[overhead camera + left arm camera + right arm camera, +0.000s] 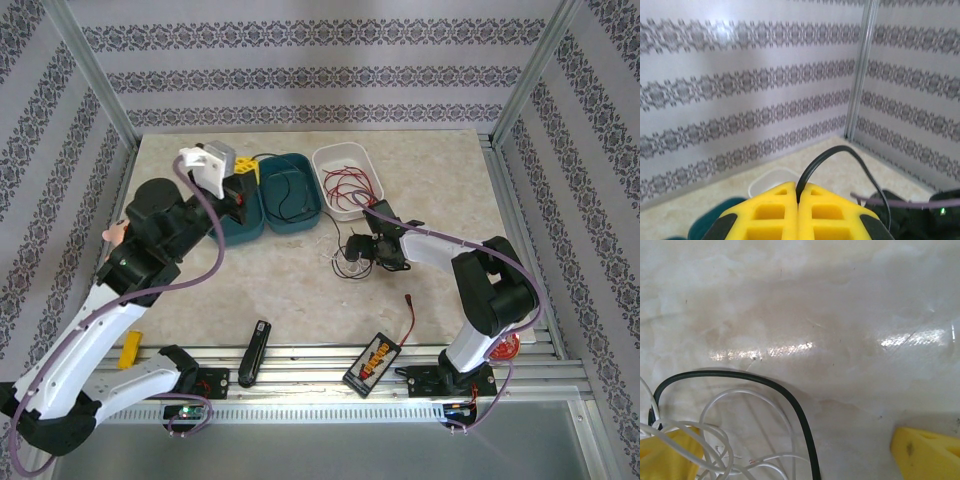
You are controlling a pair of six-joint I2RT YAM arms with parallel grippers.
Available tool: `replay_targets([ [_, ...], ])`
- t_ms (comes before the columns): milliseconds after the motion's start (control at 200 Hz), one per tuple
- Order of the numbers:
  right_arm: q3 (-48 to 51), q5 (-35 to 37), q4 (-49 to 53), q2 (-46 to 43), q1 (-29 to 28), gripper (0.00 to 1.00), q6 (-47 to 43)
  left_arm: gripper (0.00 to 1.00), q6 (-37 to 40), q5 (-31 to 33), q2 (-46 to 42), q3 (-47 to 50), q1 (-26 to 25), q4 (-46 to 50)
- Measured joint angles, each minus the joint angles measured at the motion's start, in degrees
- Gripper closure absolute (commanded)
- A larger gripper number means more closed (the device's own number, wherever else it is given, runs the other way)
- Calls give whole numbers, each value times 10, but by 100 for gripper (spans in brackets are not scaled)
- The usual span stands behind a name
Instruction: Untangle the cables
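- Separating step: pinching black cable (837, 148) in pressed-together left claw (799, 192), near desk's (450, 200) far edge.
- Hovering spread right claw (795, 455) over white cable (742, 390), mid-desk.
- Next, probably: closing on white loops, drawing them clear.

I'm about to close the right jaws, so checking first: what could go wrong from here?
1. The open right gripper straddles both the thin white wire loops and the thick black cable. Closing its jaws may catch both and tighten the tangle.
2. The left gripper is shut on a black cable loop. If that is the same cable, which I cannot tell, moving either arm away could drag the pile.
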State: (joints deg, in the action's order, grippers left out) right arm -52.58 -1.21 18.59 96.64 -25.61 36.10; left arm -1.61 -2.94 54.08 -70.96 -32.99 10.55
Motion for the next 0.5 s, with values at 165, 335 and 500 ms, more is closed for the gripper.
replay_targets([
  [165, 7, -3, -8, -5, 0, 2, 2, 100, 4, 6, -11, -17, 0, -12],
  [335, 25, -33, -32, -27, 11, 2, 7, 100, 17, 14, 5, -71, 0, -12],
  [500, 46, -81, -73, -82, 26, 2, 24, 100, 19, -3, 5, -82, 0, -19],
])
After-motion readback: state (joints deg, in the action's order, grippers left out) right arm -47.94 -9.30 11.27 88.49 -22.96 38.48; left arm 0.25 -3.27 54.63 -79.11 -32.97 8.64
